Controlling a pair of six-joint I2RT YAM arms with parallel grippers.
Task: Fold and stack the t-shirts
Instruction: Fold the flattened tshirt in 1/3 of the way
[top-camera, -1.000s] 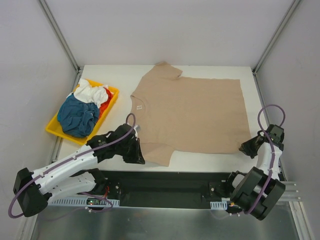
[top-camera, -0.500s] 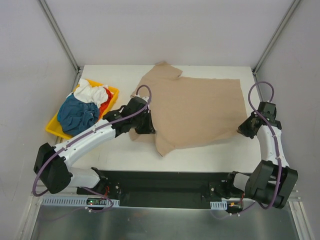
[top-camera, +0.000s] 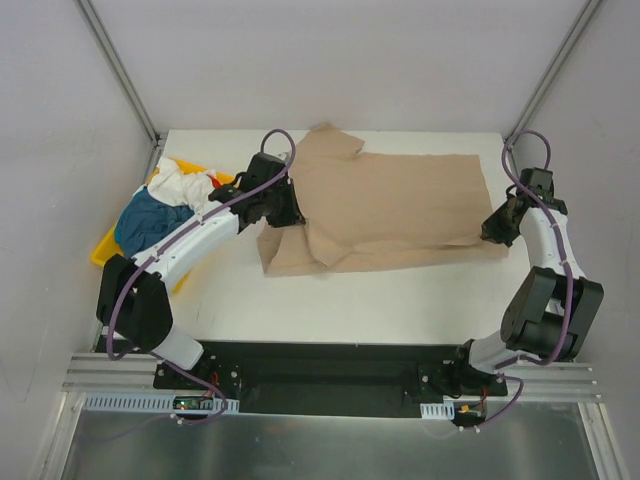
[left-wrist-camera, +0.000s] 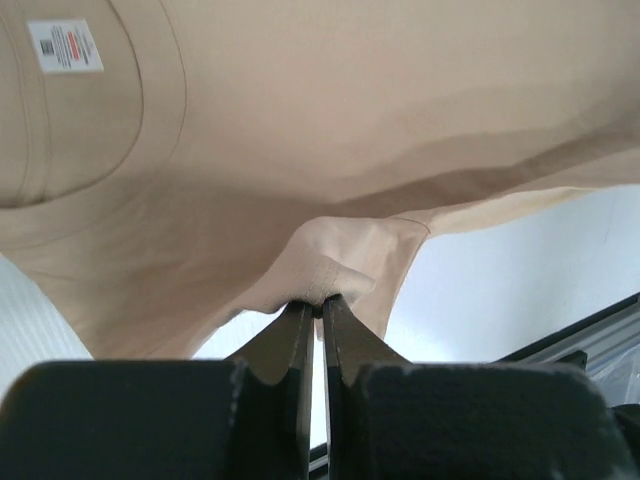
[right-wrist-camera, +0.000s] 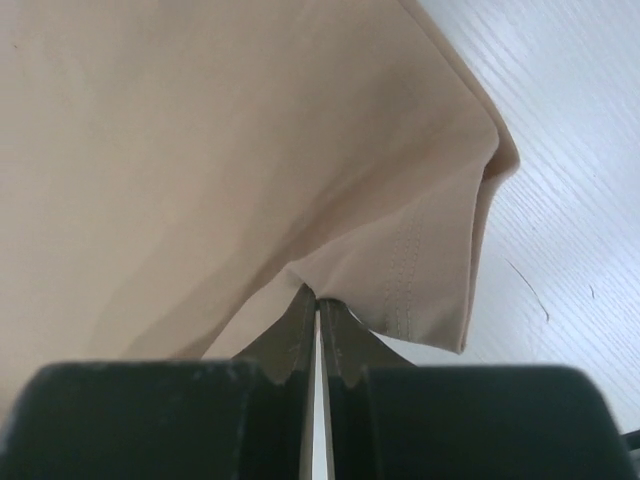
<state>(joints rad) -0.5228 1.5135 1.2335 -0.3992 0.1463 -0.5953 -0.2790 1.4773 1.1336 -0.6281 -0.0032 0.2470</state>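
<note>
Folding step: judging by the cloth, the near long side of the tan shirt (top-camera: 400, 215) is being brought over toward its far side, a lengthwise half-fold.
Left pincer (top-camera: 283, 215): clenched on a pinch of sleeve cloth at the collar end, raised off the surface (top-camera: 380, 300); the neck label shows just beyond it in the wrist view.
Right pincer (top-camera: 492, 232): clenched on the near bottom-hem corner, the stitched hem bunched right at its tips.
Shirt position: across the middle of the surface, its far sleeve lying flat by the back edge and its near side doubled over, with a slack flap sagging near the left hand.
Other shirts (top-camera: 145, 222): teal and white ones heaped in the yellow tray (top-camera: 103, 250) at the left, well apart from the fold.
Doing it well: carry both ends at matching height and pace, with the cloth between them taut so the crease runs straight. Bring the held side down onto the far side, hem to hem and sleeve to sleeve, and lower fully before letting go.
Watch for: the slack flap tucking under and leaving a skewed crease.
</note>
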